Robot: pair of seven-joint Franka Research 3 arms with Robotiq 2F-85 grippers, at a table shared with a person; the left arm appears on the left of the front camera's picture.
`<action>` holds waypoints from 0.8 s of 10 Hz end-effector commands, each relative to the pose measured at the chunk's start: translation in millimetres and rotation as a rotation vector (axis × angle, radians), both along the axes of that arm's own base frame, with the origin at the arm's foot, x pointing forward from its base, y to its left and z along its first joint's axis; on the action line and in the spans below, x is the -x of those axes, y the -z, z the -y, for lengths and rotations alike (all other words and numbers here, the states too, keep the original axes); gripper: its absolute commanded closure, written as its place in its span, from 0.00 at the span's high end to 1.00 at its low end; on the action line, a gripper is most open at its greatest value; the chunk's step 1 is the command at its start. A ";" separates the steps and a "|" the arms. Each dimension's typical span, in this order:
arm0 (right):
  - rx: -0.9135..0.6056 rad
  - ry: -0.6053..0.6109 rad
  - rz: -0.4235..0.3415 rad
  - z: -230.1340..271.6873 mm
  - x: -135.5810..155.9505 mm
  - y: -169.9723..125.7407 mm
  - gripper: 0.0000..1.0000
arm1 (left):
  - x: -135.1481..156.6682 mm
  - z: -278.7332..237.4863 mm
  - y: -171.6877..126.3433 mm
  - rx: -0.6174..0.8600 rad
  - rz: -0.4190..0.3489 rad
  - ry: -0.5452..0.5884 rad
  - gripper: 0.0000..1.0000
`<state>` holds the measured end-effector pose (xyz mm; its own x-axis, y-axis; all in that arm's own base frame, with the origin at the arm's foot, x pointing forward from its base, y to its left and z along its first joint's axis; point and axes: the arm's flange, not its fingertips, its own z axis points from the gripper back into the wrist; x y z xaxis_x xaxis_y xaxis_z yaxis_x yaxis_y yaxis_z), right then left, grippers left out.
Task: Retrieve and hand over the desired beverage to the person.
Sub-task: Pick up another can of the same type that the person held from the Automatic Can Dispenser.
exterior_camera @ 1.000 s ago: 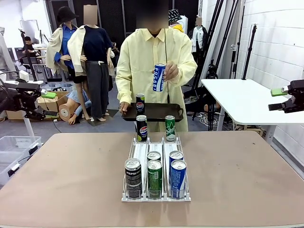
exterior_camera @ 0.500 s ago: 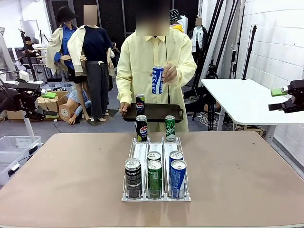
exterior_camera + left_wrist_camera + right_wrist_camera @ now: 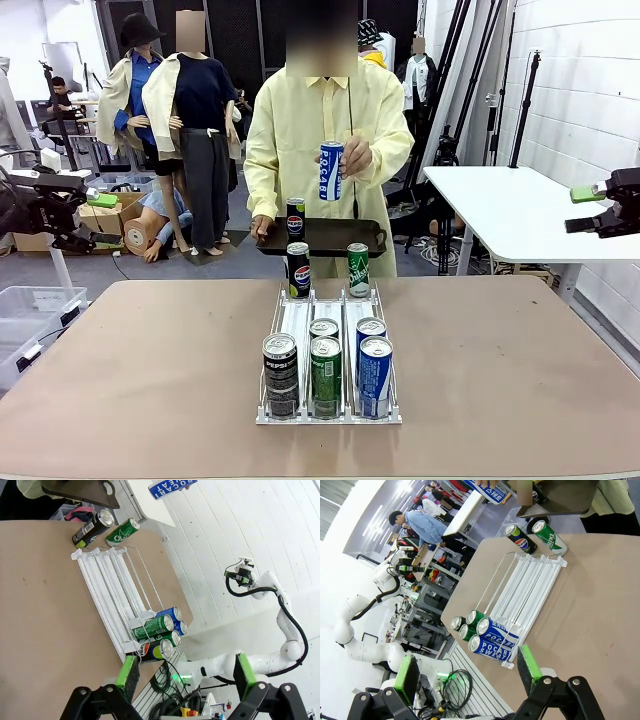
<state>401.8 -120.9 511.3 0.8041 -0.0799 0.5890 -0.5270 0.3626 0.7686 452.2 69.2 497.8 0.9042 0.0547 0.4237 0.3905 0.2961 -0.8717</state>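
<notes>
We saw a brown table [image 3: 150, 380] with the person [image 3: 300, 120] standing behind its far edge. A clear rack [image 3: 300, 318] ran down the middle of the tabletop, from near the far edge toward the near edge. The person held a black tray [image 3: 335, 237] level just beyond the far edge with one hand [image 3: 262, 228], while the other hand [image 3: 358, 153] held a blue can [image 3: 331, 170] upright at chest height. The left gripper [image 3: 186, 670] hung beyond the left edge and the right gripper [image 3: 469, 669] beyond the right edge, each with its jaws wide apart and empty. Five cans filled the rack's near end: a black front can [image 3: 280, 375], two green cans [image 3: 325, 375] and two blue rack cans [image 3: 375, 375]. At the rack's far end a black far can [image 3: 298, 270] and a green far can [image 3: 358, 270] stood upright, and a small black can [image 3: 295, 217] stood on the tray.
</notes>
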 end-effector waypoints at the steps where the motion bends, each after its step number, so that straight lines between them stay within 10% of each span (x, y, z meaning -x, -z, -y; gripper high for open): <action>1: 0.001 -0.006 0.007 -1.5 0.6 1.1 1.00 | -0.4 -0.8 -0.5 0.000 0.002 -0.007 1.00; 8: 0.001 -0.006 0.007 -1.5 0.6 1.1 1.00 | -0.4 -0.8 -0.5 0.000 0.002 -0.007 1.00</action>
<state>401.8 -120.9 511.3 0.8041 -0.0799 0.5890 -0.5270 0.3626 0.7686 452.2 69.2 497.8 0.9042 0.0547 0.4236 0.3905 0.2961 -0.8717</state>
